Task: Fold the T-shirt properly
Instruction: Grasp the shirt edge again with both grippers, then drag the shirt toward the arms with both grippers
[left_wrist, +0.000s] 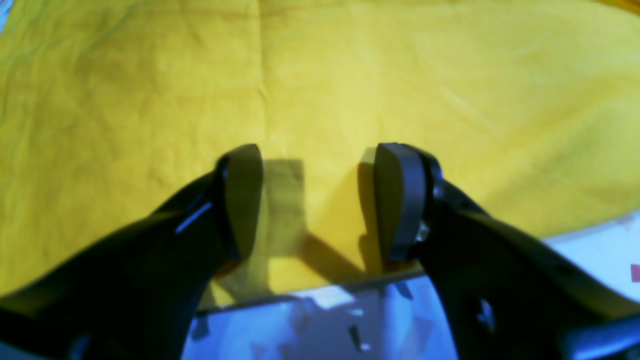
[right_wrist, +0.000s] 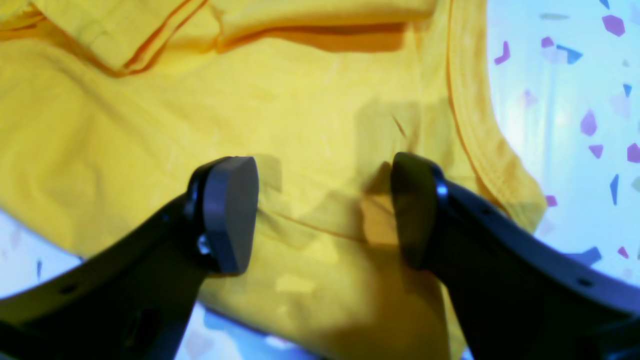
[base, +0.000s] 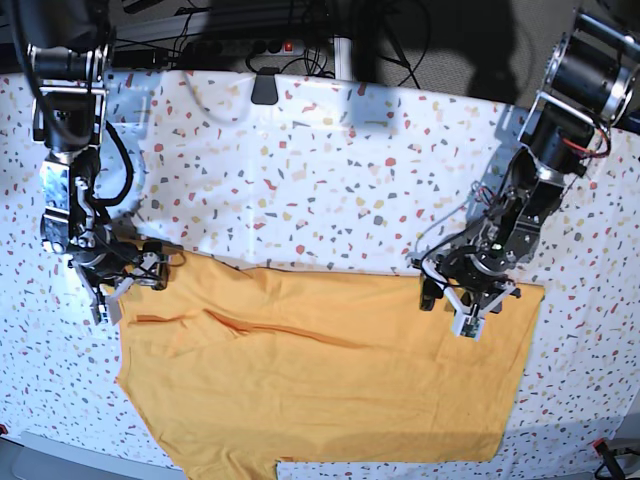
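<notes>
Orange-yellow cotton, a large short-sleeved T-shirt (base: 320, 370), lies spread across the lower half of the base view on a white speckled table (base: 330, 170), its long axis running left to right. The right gripper (base: 128, 268) hovers spread at the shirt's upper left corner. The left gripper (base: 468, 298), also spread, sits over the upper right edge, fabric directly beneath both.

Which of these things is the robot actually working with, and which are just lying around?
Part of the job:
- T-shirt, orange-yellow, spread flat
- left gripper, open, over the shirt's far edge
- right gripper, open, at the shirt's corner

Just there:
- speckled table cover under the shirt
- black clip at the table's far edge
- cables behind the table
</notes>
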